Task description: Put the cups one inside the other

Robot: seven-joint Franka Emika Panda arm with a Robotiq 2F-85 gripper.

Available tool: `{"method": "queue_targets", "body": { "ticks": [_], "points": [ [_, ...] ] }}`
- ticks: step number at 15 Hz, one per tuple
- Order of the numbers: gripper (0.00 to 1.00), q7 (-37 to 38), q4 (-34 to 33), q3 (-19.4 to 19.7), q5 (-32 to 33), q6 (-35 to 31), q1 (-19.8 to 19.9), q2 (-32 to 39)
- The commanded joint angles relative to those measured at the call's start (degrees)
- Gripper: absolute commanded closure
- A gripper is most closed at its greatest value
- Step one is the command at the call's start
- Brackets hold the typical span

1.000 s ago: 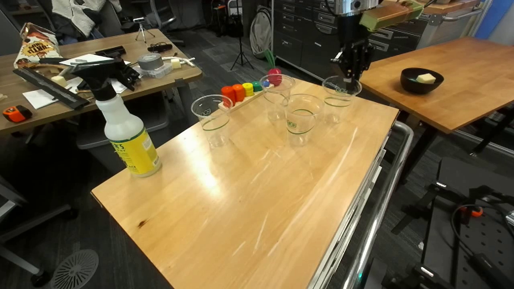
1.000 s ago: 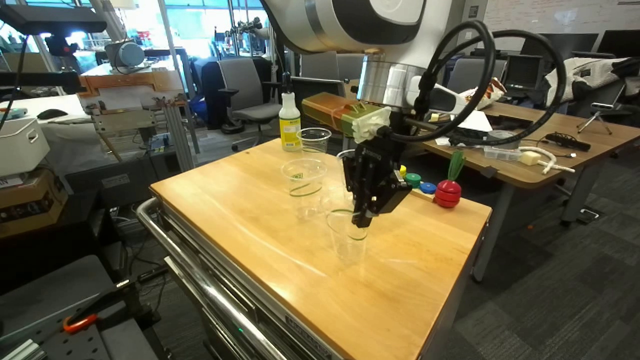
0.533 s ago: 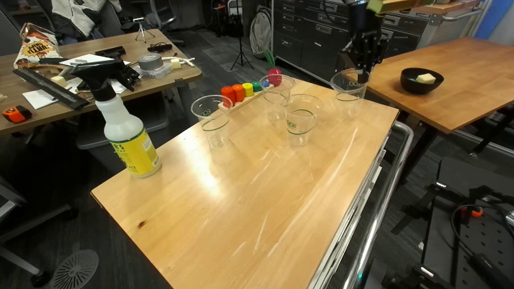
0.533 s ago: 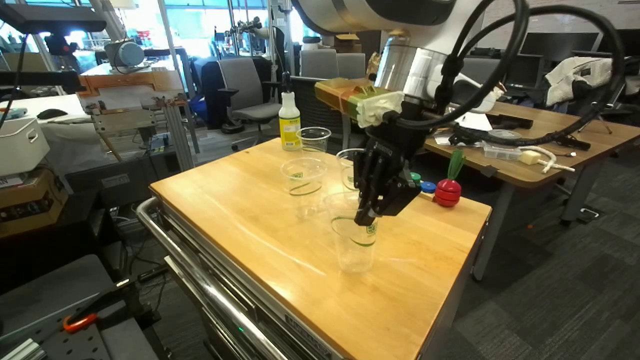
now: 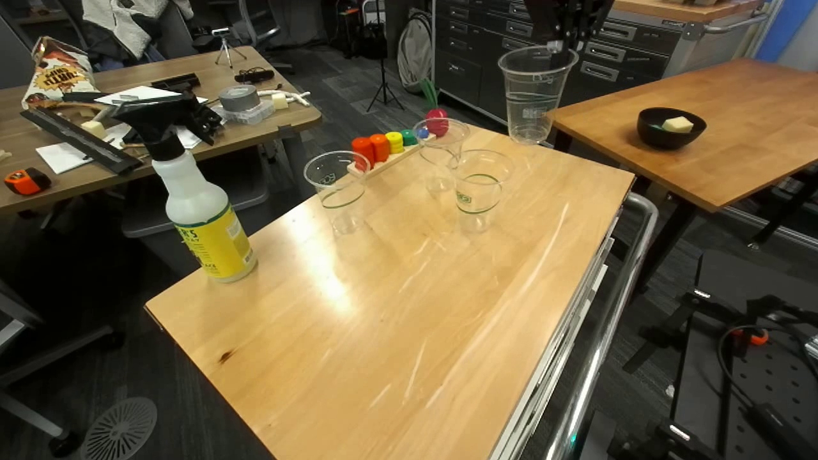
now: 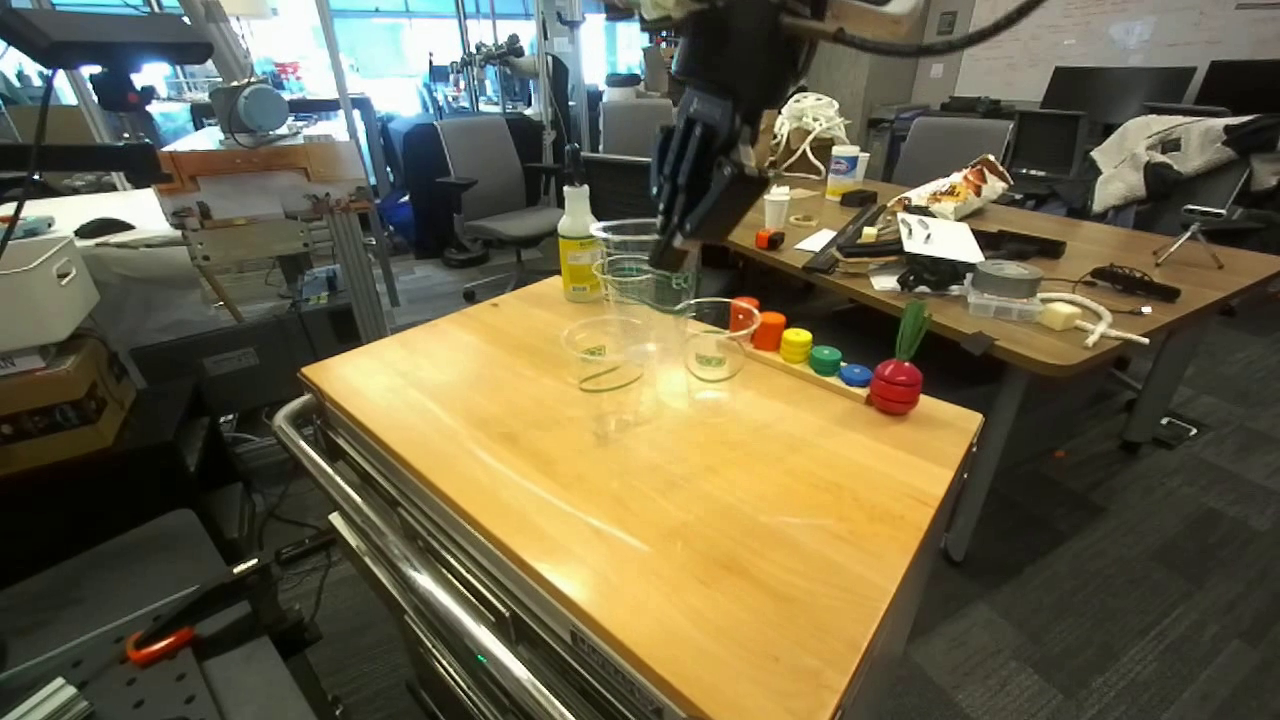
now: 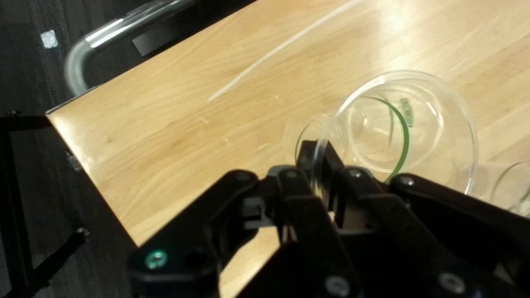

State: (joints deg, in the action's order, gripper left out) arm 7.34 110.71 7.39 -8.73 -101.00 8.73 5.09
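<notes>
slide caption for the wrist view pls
Tool gripping a clear cup by its rim above the wooden tabletop, another cup partly visible at right.

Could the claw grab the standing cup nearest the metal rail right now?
Probably not: the claw is closed on a raised cup, so it likely must release that before gripping the standing cup.

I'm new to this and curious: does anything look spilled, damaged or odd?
Mainly the wooden tabletop: pale streaks, possibly scratches, stand out against it. Nothing looks spilled; three cups stand upright, and the fingers hold another cup aloft.
</notes>
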Motion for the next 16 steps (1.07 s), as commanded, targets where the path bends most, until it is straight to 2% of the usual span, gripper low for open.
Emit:
{"method": "queue_targets", "body": {
  "ticks": [1,6,10,16],
  "points": [
    [0.97,-2.3,0.0,-1.5,-3.6,1.7,-1.7,-3.4],
    [0.97,-4.8,0.0,-2.9,-6.4,2.4,-3.3,-1.5],
    [0.98,-6.0,0.8,-3.3,-4.5,-0.8,-3.9,1.8],
    [0.98,-8.8,0.4,-3.5,-5.0,-4.4,-3.6,5.6]
  ]
}}
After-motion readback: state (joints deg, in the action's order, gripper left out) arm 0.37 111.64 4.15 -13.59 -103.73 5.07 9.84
